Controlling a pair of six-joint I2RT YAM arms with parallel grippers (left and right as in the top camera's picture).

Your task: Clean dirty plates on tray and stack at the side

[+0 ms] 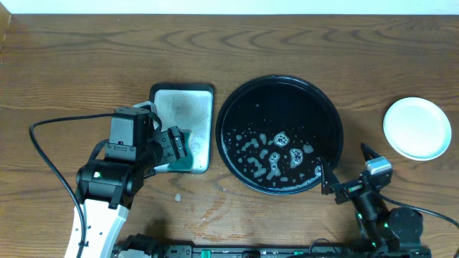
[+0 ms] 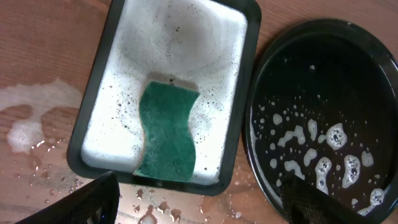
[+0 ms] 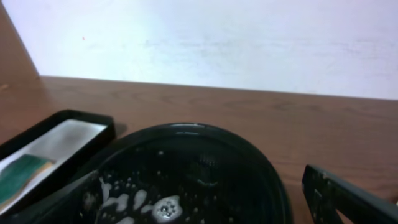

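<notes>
The round black tray (image 1: 280, 89) holds only blobs of white foam and no plates. It also shows in the left wrist view (image 2: 323, 74) and the right wrist view (image 3: 205, 149). A pale round plate (image 1: 417, 127) lies on the bare wood at the far right; whether other plates lie under it I cannot tell. My left gripper (image 1: 175, 147) is open and empty over the front edge of the rectangular tray (image 2: 199, 202). My right gripper (image 1: 347, 172) is open and empty at the black tray's front right rim (image 3: 202, 199).
A rectangular black-rimmed tray (image 1: 179, 100) full of suds stands left of the black tray, with a green sponge (image 2: 166, 134) lying in its front half. Water and foam are spilled on the wood by its front left corner (image 2: 25, 127).
</notes>
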